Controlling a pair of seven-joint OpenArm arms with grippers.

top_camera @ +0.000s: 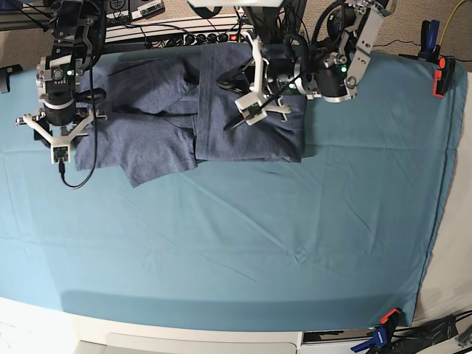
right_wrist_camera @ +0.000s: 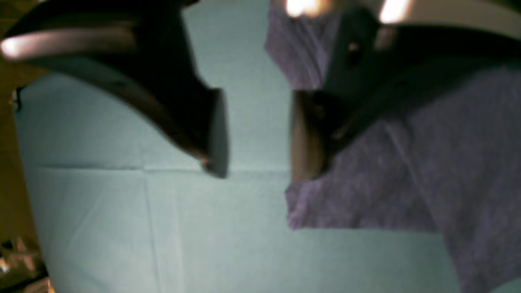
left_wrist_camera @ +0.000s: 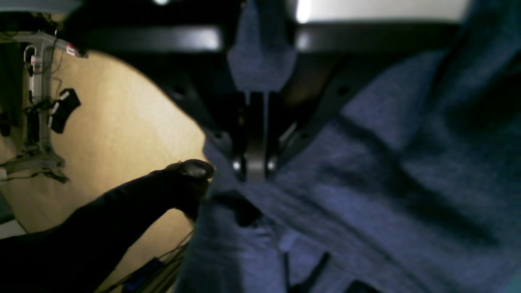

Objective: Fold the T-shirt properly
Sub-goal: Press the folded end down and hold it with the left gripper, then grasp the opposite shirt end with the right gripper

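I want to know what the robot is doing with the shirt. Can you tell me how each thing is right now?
T-shirt: partly folded, its right part doubled over, the rest spread flat and rumpled.
Left claw: shut above the T-shirt, holding nothing.
Right claw: open at the T-shirt's edge, holding nothing.
Teal cloth: spread flat over the table, with light creases.

The T-shirt (top_camera: 184,118) lettering is hidden, perhaps folded underneath.
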